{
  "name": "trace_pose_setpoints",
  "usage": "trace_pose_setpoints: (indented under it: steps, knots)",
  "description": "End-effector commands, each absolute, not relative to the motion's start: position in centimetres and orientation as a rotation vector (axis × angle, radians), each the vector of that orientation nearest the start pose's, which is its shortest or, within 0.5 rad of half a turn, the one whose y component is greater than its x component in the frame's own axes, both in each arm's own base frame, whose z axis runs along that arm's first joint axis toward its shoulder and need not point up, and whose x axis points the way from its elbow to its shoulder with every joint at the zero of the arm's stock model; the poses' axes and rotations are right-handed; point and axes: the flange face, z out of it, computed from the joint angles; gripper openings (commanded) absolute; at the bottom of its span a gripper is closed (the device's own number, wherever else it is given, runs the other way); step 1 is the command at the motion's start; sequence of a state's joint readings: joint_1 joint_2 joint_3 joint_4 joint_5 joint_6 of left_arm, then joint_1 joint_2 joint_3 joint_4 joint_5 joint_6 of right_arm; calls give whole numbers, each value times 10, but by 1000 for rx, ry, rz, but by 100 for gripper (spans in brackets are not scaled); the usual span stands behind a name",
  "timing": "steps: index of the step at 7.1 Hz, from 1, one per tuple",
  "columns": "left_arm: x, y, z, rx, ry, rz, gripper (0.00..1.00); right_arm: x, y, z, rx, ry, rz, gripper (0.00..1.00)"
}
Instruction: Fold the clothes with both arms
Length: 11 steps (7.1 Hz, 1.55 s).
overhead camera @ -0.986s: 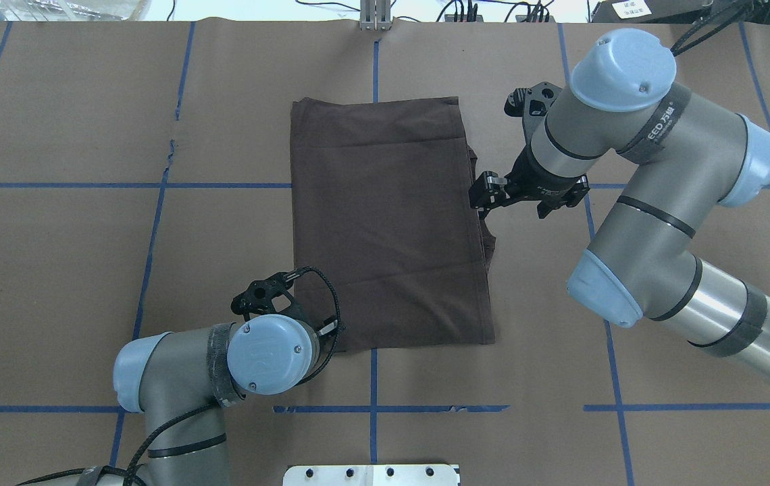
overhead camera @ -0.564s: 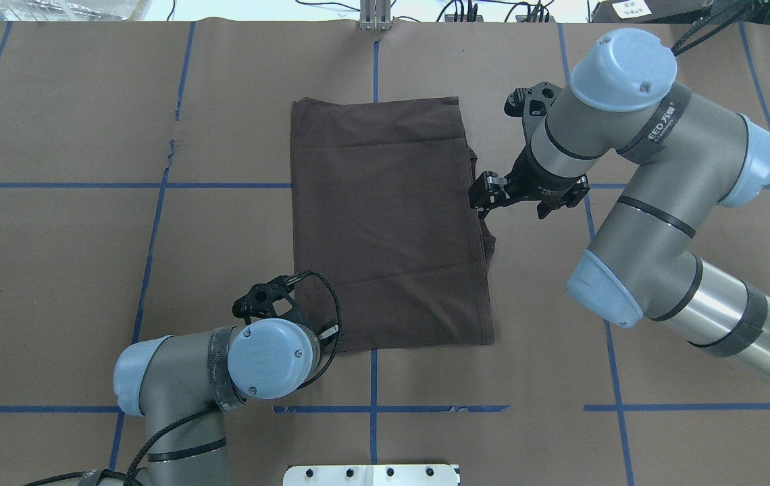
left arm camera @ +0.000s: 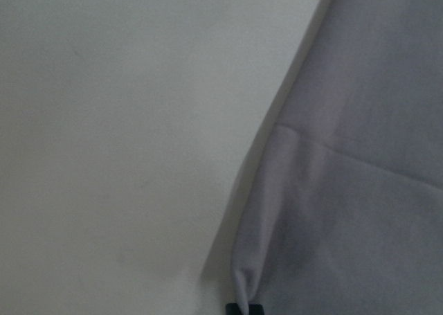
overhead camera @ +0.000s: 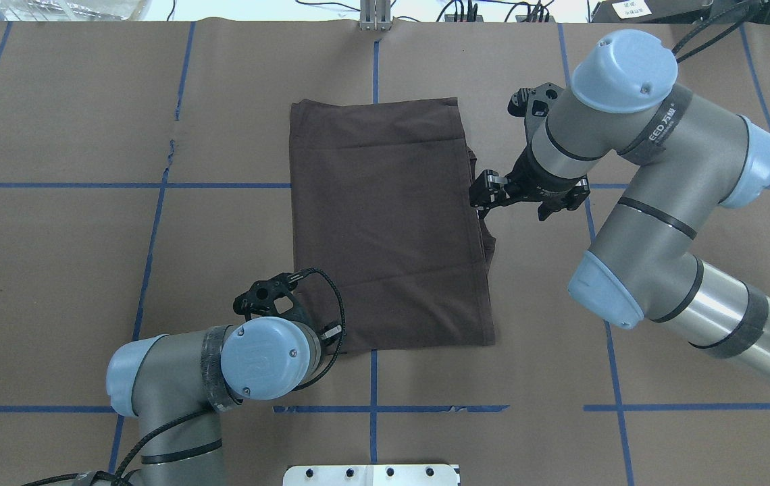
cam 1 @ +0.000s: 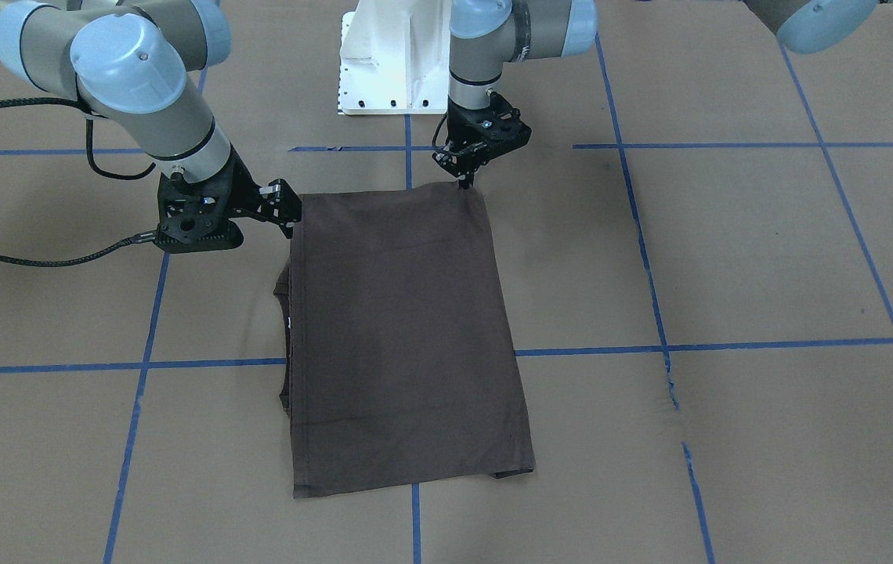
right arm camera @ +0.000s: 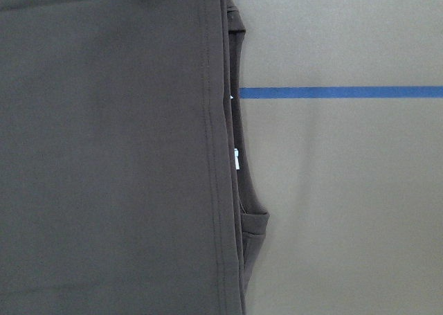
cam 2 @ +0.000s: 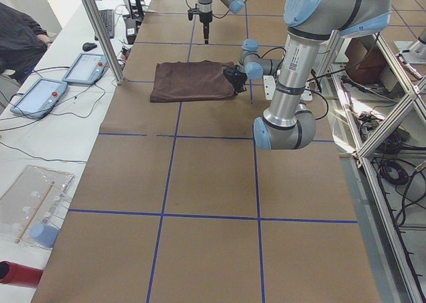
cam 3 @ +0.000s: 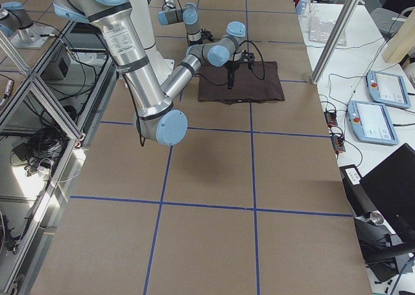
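As it lies folded | T-shirt (overhead camera: 388,223): one | left gripper (cam 1: 464,182), right gripper (overhead camera: 483,206): two

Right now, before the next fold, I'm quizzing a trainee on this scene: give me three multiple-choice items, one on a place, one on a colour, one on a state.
1. Where is the left end effector?
A) at a corner of the T-shirt on the robot's side
B) above the shirt's middle
C) off the table

2. What colour are the tape lines on the table?
A) red
B) blue
C) yellow

3. How does the T-shirt lie?
A) spread out, sleeves open
B) hanging in the air
C) folded into a flat rectangle

1 A: its tip meets that corner in the front-facing view.
2 B: a blue grid crosses the brown surface.
3 C: the overhead view shows a neat rectangle.
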State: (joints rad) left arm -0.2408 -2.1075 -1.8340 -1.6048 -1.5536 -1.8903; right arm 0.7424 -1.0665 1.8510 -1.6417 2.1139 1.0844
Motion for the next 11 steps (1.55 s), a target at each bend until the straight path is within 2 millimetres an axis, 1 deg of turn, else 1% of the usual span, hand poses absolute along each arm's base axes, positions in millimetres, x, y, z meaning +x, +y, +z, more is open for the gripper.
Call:
trace_pose_setpoints:
  steps: [1, 2, 3, 4, 5, 7, 8, 9, 10, 11]
  knots:
    - [573, -283, 231, 13, 865, -475, 0, -416, -450, 251, -139, -874, 220, 100]
    - [572, -283, 230, 30, 865, -440, 0, -431, -430, 246, -178, -865, 310, 100]
    - [572, -284, 231, 34, 863, -430, 0, -459, -401, 245, -170, -838, 399, 100]
    - [571, -286, 231, 38, 862, -423, 0, -479, -379, 244, -171, -872, 491, 100]
    - [571, -287, 230, 39, 864, -424, 0, -487, -364, 260, -181, -878, 538, 100]
    - [571, -286, 229, 36, 867, -424, 0, -506, -346, 268, -224, -844, 617, 100]
    - [571, -286, 229, 36, 869, -427, 0, -518, -341, 284, -215, -809, 633, 100]
    - [570, -285, 226, 33, 873, -430, 0, -529, -338, 291, -212, -792, 630, 100]
    - [570, -285, 226, 35, 875, -431, 0, -534, -340, 296, -211, -778, 633, 100]
    - [569, -286, 226, 35, 875, -432, 0, -541, -342, 306, -208, -758, 638, 100]
